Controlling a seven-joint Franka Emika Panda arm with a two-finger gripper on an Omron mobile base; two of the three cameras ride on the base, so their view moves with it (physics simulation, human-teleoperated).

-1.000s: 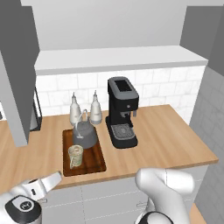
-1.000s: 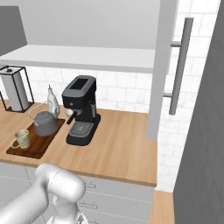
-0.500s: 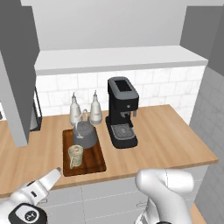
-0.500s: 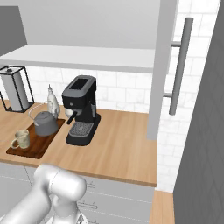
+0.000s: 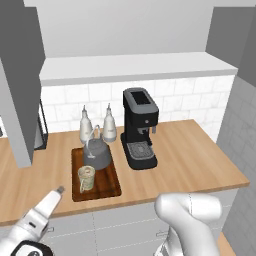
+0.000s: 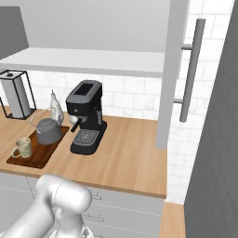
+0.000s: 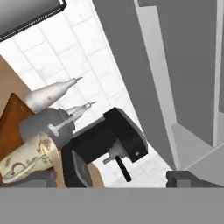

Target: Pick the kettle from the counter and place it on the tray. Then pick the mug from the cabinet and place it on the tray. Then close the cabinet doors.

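The dark grey kettle (image 5: 96,154) and the beige mug (image 5: 86,178) both stand on the brown tray (image 5: 109,185), mug in front, on the wooden counter (image 5: 190,160). From the right they show again as kettle (image 6: 47,131), mug (image 6: 23,148) and tray (image 6: 31,158). My gripper (image 5: 56,195) hangs low off the counter's front left, open and holding nothing, pointing towards the tray. In the hand view the gripper (image 7: 113,178) faces the mug (image 7: 28,159) and kettle (image 7: 41,124). Both cabinet doors (image 5: 17,85) (image 6: 171,69) stand open beside the white shelf (image 5: 130,67).
A black coffee machine (image 5: 140,127) stands right of the tray, and two white bottles (image 5: 85,125) behind it. A wire-framed paper towel holder (image 6: 14,93) sits at the far left. A dark grey wall (image 6: 214,139) bounds the counter's right end.
In the left base view my hand has crept slightly up and to the left. Kettle, mug, tray and doors have stayed put.
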